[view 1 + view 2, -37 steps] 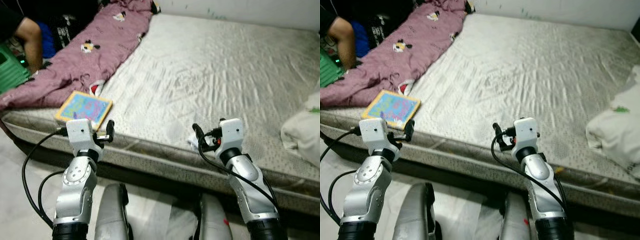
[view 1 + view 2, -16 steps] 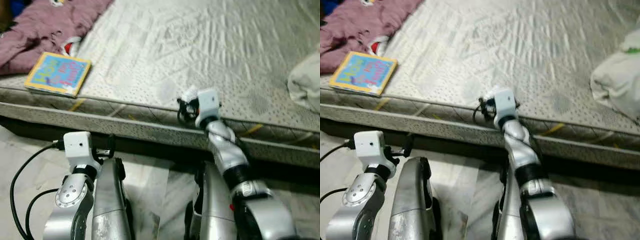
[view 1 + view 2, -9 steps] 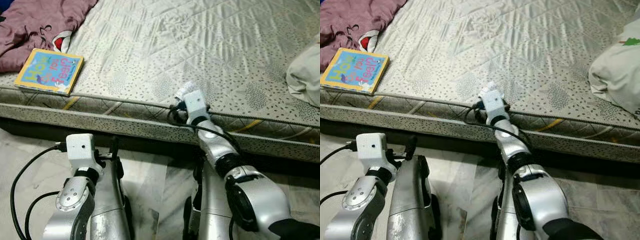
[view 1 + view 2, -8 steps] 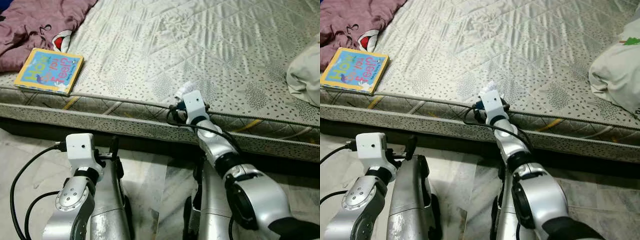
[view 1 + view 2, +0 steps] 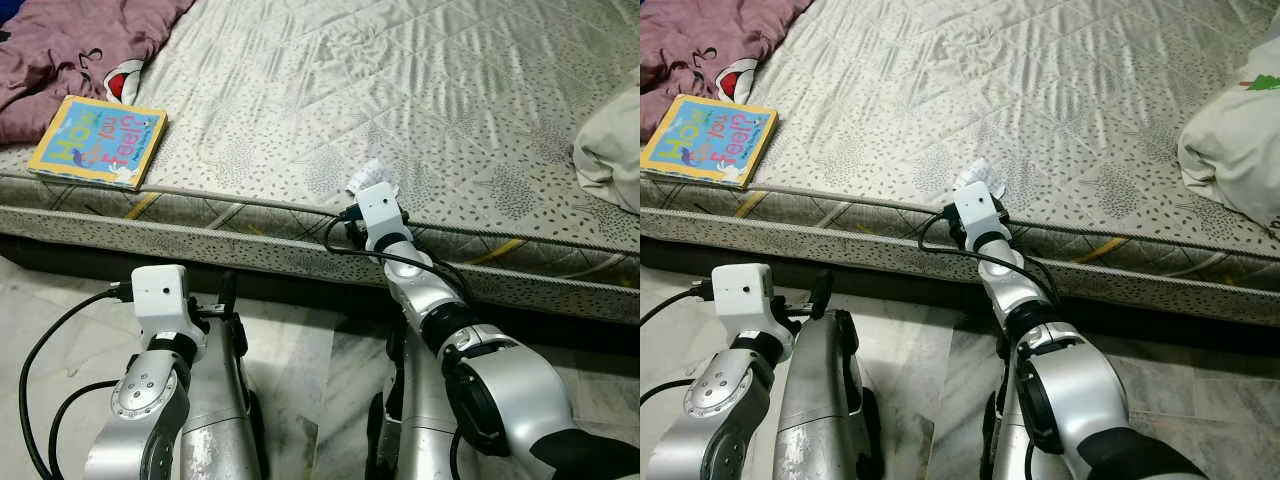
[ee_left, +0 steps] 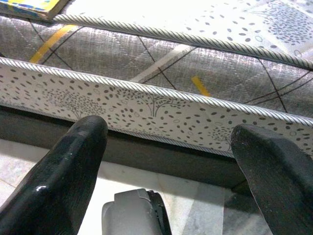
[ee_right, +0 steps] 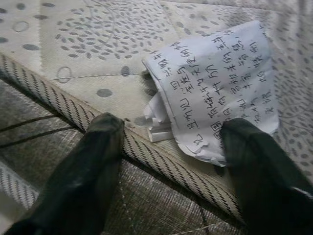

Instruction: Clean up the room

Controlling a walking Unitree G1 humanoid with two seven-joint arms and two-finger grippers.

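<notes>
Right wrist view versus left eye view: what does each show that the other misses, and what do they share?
Right wrist view alone: handwritten characters on the crumpled paper, and both black fingers open, straddling it at the mattress's corded edge.

Left eye view alone: the colourful book, maroon blanket and white pillow on the mattress, and the left gripper in front of the bed.

Both: the paper, the patterned mattress, and the right gripper at the bed edge.
</notes>
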